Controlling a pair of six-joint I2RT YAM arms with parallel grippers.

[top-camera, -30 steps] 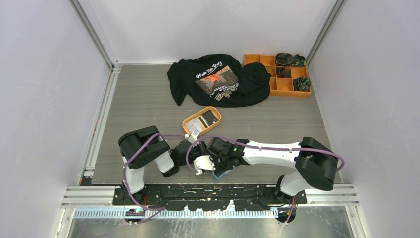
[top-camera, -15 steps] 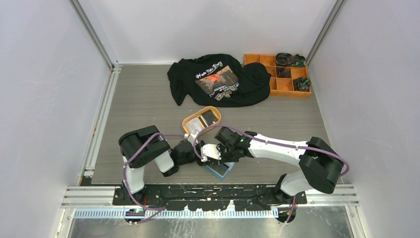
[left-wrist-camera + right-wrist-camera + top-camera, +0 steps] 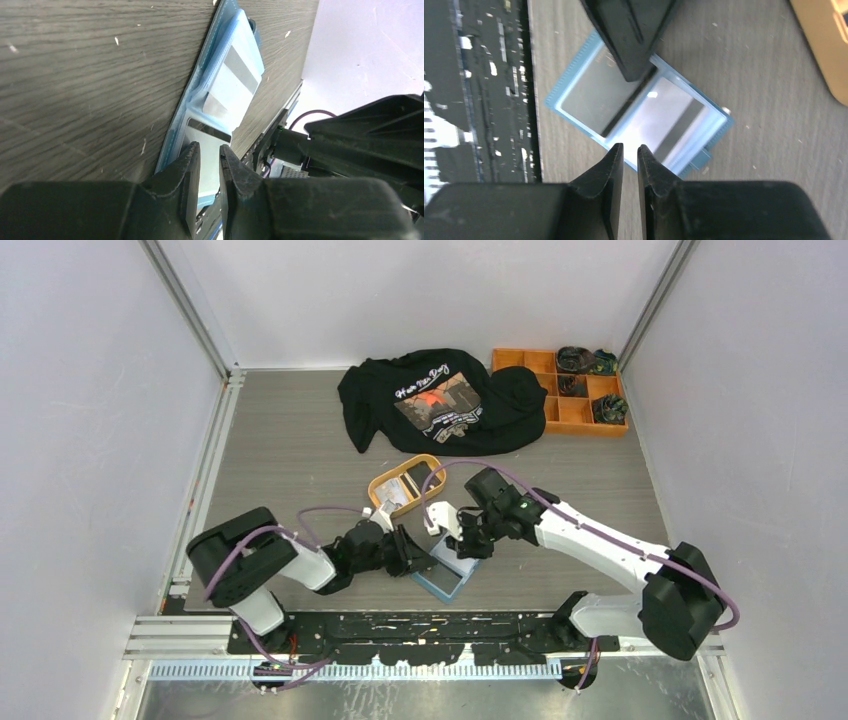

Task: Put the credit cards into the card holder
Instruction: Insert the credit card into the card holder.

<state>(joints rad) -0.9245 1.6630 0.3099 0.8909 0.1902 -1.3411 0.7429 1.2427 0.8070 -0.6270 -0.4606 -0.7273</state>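
The teal-blue card holder (image 3: pixel 447 583) lies open on the table near the front edge. In the right wrist view (image 3: pixel 574 112) it holds a dark grey card (image 3: pixel 591 95) in one pocket and a light card with a grey stripe (image 3: pixel 671 125) in the other. My left gripper (image 3: pixel 424 557) lies low with its slightly open tips on the holder's middle; it also shows in the left wrist view (image 3: pixel 209 150). My right gripper (image 3: pixel 460 543) hovers above the holder's far side, slightly open and empty, as its own view (image 3: pixel 630 150) shows. More cards (image 3: pixel 421 478) lie in the orange oval tray (image 3: pixel 385 478).
A black T-shirt (image 3: pixel 440 400) lies at the back. An orange compartment box (image 3: pixel 560 418) with dark items stands at the back right. The black base rail (image 3: pixel 430 625) runs just in front of the holder.
My right gripper has risen and pulled back from the holder toward the tray. My left gripper has barely moved, keeping its tips on the open holder, which now shows uncovered.
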